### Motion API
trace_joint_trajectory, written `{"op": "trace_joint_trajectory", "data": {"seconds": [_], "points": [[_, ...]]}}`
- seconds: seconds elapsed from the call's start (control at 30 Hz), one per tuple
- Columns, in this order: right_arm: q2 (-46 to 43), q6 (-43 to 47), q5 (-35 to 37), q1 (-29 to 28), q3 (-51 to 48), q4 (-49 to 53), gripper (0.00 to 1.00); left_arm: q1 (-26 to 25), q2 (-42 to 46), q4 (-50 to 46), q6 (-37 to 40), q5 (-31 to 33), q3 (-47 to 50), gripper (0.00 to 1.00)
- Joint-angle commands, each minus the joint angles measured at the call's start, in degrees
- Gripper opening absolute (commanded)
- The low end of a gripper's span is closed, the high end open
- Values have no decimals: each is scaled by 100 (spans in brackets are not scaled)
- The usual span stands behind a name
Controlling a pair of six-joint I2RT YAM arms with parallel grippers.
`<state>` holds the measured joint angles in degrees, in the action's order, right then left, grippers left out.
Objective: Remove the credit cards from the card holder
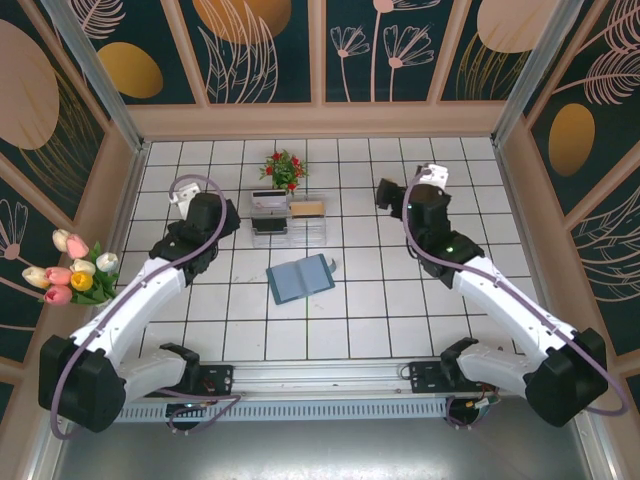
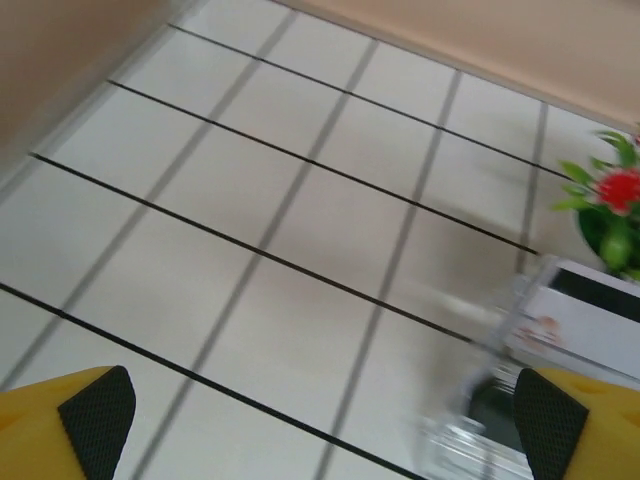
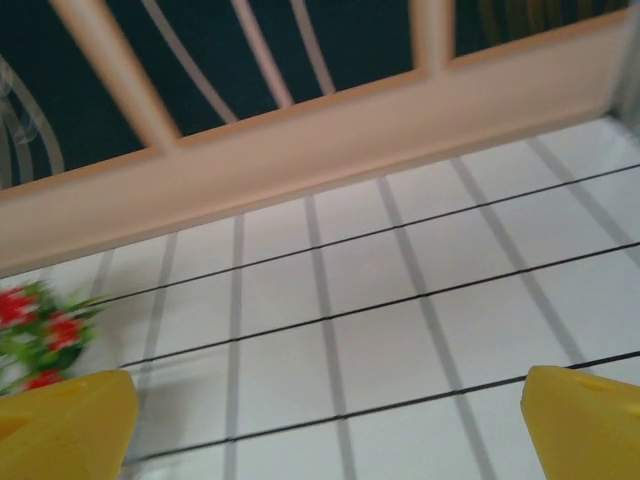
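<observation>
From above, the flat teal folding card holder (image 1: 300, 278) lies slightly askew on the white tiled bench (image 1: 380, 310), roughly midway between the two arms. A pale sliver shows at its far right corner. It may be a card edge, but it is too small to tell, and the other cards in sight lie in the rack behind. Behind the card holder stands a clear acrylic rack (image 1: 288, 218), and behind that a small red-flowered plant (image 1: 284, 170). The left claw (image 1: 185, 197) and right claw (image 1: 388, 193) both hang well apart from the card holder, out towards the far side.

At the left wrist, the left claw (image 2: 320, 430) is released, its yellow fingers (image 2: 90, 420) spread wide over bare tile. The rack (image 2: 545, 330) and plant (image 2: 615, 200) blur at the right.

At the right wrist, the right claw (image 3: 325, 430) is likewise spread wide and grasps nothing. It faces the back wall (image 3: 330, 150), with the plant (image 3: 40, 330) at the left.

The card holder is probably light and supple and likely to skate on glossy tile, so one claw should pin it near an edge. The cards are likely stiff, thin and slick. Each is best pinched by its exposed edge and drawn straight along its slot.
</observation>
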<state>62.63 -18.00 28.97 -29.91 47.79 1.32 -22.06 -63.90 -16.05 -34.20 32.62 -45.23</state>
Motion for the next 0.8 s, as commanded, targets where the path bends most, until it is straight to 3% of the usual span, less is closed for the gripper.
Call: {"op": "trace_joint_trajectory", "data": {"seconds": [0.0,0.1,0.17,0.27,0.4,0.6,0.77], "points": [[-150,920,80,600,-580,-833,99,77,397,1217,741,1165,637,98],[-387,1089,-16,1075,-1209,-1457,99,231,501,2096,1104,1558,1175,99],[-517,1079,136,1339,-1643,-1933,99,238,467,2889,1743,1647,1617,99],[-634,1088,201,1645,-2302,-2598,99,246,374,3352,1950,2096,2008,99],[-544,1125,245,1901,-2910,-3099,99,341,319,4086,2336,2033,2464,99],[-107,1670,-295,2103,-3811,-4874,99,978,39,5843,2677,738,3241,99],[797,1970,-673,2104,-3818,-5799,99,1390,-307,6601,2948,-159,3451,99]]}}
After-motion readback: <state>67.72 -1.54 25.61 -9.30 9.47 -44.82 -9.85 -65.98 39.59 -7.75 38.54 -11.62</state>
